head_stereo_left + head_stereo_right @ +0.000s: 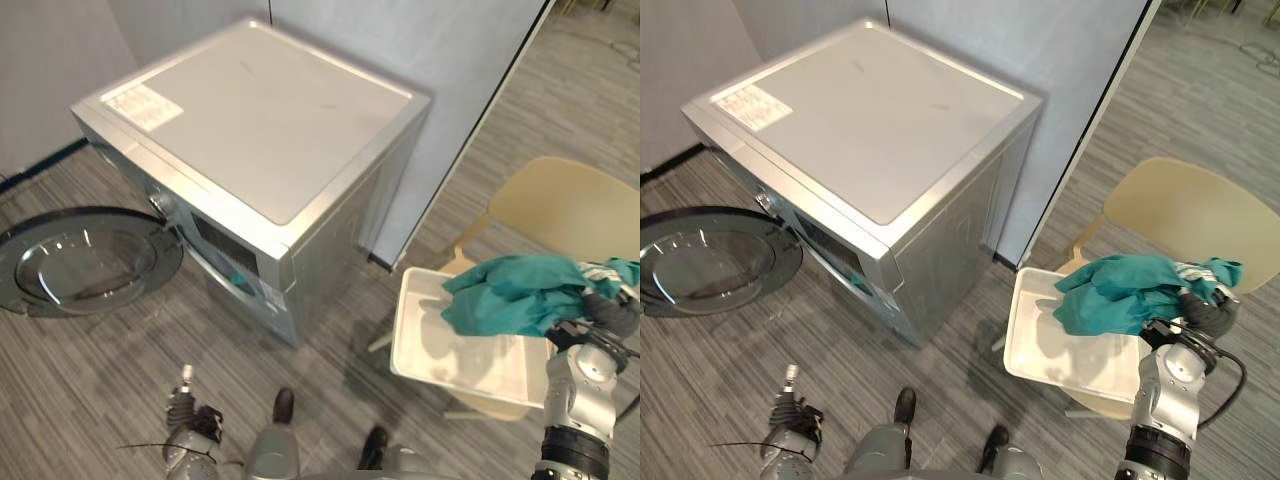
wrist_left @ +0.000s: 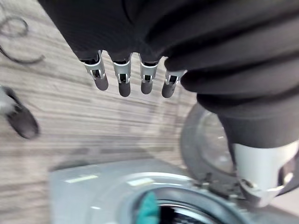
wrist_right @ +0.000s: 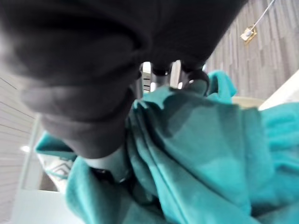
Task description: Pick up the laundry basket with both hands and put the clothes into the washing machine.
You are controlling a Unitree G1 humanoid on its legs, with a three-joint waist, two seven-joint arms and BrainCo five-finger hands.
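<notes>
My right hand point(image 1: 603, 316) is raised over the laundry basket point(image 1: 403, 335), a shallow white plastic tub with rounded corners that sits on a smooth beige moulded chair point(image 1: 570, 205). Its fingers point(image 3: 198, 78) are curled into a soft, crumpled teal cloth point(image 1: 510, 295), which bunches and drapes above the tub's far end. The washing machine point(image 1: 260, 120) stands to the left, a boxy silver cabinet with a flat matte top. Its round glass door point(image 1: 85, 260) is swung wide open over the grey striped floor point(image 1: 100, 380). My left hand point(image 1: 190, 412) hangs low in front of the machine, its fingers point(image 2: 122, 84) loose and apart, holding nothing. At the drum mouth I see a teal scrap point(image 2: 149, 210), possibly another garment, though it is too blurred to be sure.
</notes>
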